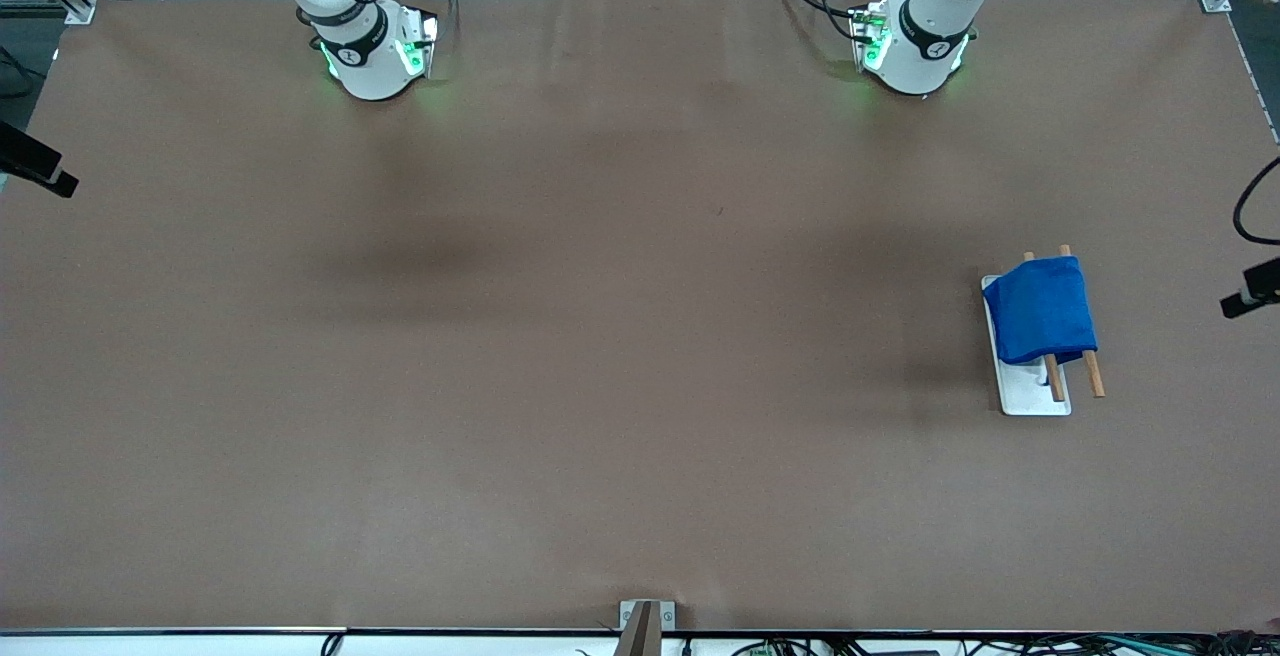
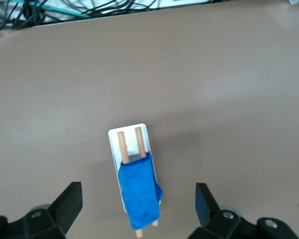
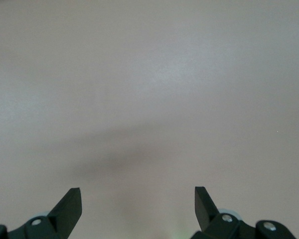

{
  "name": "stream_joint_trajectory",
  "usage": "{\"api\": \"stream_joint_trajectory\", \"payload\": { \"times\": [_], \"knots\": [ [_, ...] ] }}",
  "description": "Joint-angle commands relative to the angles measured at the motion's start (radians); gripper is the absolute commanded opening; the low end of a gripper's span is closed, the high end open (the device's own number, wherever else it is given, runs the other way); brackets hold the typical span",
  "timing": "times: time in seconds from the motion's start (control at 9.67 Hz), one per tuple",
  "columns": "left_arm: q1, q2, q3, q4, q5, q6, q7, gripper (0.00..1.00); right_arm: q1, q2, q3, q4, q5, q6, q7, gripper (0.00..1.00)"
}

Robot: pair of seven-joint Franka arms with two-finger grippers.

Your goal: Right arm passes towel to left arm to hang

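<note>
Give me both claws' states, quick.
Left claw: open, empty, above the towel draped on the rack.
Right claw: open, empty, over bare table.

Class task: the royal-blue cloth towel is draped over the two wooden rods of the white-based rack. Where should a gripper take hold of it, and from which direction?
Pinch the royal-blue cloth towel on its top fold between the two wooden rods, coming straight down: there the cloth spans open space, away from the white base.

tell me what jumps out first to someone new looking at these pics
The blue towel stands out, draped over the two wooden rods of a white-based rack toward the left arm's end of the brown table. The open left gripper hangs above it; the open right gripper is over bare table.
</note>
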State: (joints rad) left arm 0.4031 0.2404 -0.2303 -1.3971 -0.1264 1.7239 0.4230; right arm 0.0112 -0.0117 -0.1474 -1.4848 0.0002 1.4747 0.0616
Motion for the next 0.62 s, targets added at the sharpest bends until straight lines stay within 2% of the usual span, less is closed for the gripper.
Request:
{"api": "stream_joint_trajectory", "payload": {
  "times": [0.0, 0.21, 0.31, 0.41, 0.52],
  "knots": [
    [-0.028, -0.183, -0.052, -0.196, 0.05, 0.016, -0.083, 1.0, -0.011, 0.006, 0.02, 0.014, -0.02, -0.007, 0.064, 1.0],
    [-0.163, -0.242, -0.017, -0.218, 0.051, -0.013, -0.148, 1.0, -0.007, 0.006, 0.017, 0.014, -0.016, -0.004, 0.066, 1.0],
    [-0.272, -0.246, 0.064, -0.203, 0.051, -0.042, -0.168, 1.0, -0.01, 0.006, 0.017, 0.014, -0.005, -0.001, 0.066, 1.0],
    [-0.42, -0.242, 0.201, -0.154, 0.051, -0.081, -0.174, 1.0, -0.008, 0.006, 0.017, 0.014, -0.003, 0.004, 0.066, 1.0],
    [-0.496, -0.231, 0.274, -0.104, 0.051, -0.124, -0.178, 1.0, -0.008, 0.006, 0.018, 0.012, -0.002, 0.015, 0.067, 1.0]
  ]
}}
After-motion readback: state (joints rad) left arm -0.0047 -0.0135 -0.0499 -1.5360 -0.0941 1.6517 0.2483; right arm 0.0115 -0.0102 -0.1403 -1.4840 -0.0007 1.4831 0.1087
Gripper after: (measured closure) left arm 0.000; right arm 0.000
